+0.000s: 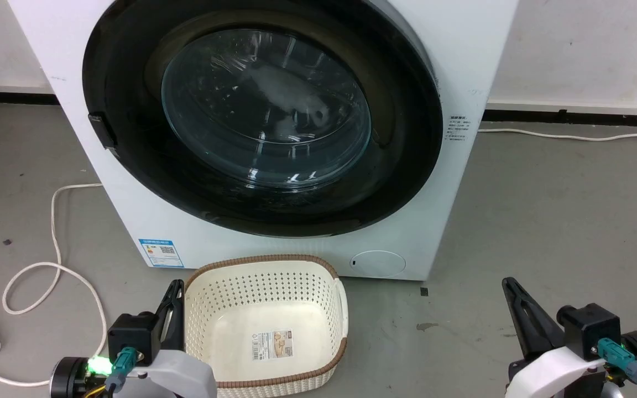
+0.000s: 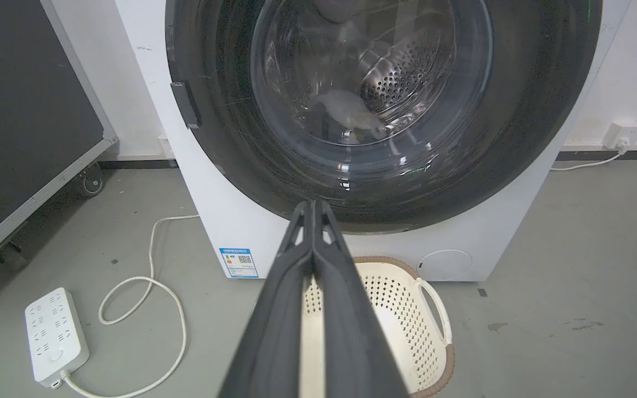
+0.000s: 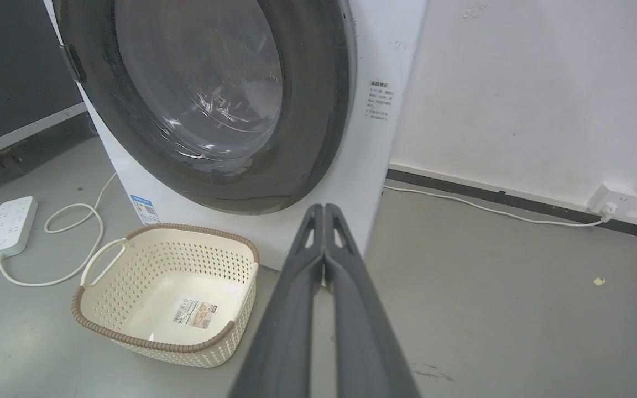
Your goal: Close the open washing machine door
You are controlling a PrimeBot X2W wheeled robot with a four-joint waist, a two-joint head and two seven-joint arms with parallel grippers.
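Two dark-fingered tools sit nearest the camera, low at either side. The left tool (image 2: 312,207) and the right tool (image 3: 324,210) each have their fingers pressed together, gripping nothing and pointing toward the far wall.

One white washing machine (image 1: 462,61) stands on the grey floor (image 1: 562,221) beyond them, backed against the wall. Its single washing machine door (image 1: 263,119) lies flat against the machine's front, filling most of that face. It has a wide glossy black rim around a bulging clear glass bowl, with a small dark catch (image 1: 103,130) on its left edge. The door is round, with no long axis, and faces the near side, toward the robot. Through the glass, the perforated steel drum (image 2: 401,77) shows with a pale, blurred shape in it.

One cream perforated basket (image 1: 263,287) with a brown rim sits on the floor just near of the machine, beside the left tool's fingers. One white power strip (image 2: 56,331) lies well to the left, its cable (image 1: 53,221) looping across the floor. One blue label (image 1: 158,252) marks the machine's lower left, and one round flap (image 1: 378,263) its lower right.
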